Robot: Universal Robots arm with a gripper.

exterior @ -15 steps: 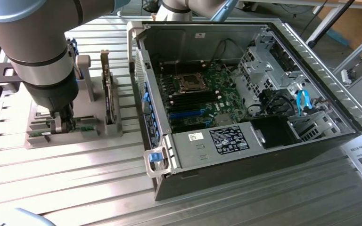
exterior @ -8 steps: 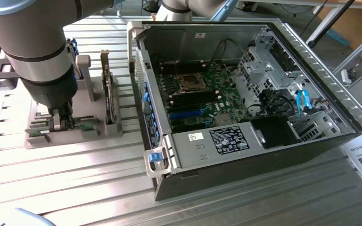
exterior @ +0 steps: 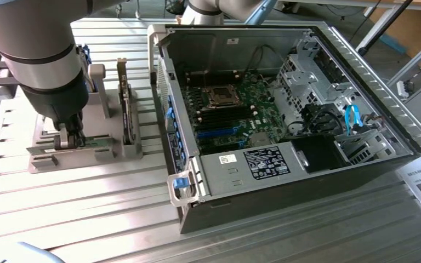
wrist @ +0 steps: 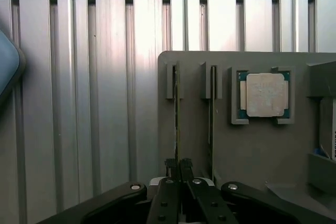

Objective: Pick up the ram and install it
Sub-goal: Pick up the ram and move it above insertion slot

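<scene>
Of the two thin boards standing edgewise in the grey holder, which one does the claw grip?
The ram, the board farther from the square processor chip; the claw pinches it.

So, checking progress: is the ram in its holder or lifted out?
In: the ram stands on edge in its slot of the grey holder, with the gripper shut on it.

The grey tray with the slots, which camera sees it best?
The wrist view: it looks straight down on the grey slotted tray, showing its slots and the square silver chip. The exterior view shows it side-on, partly behind the arm.
</scene>
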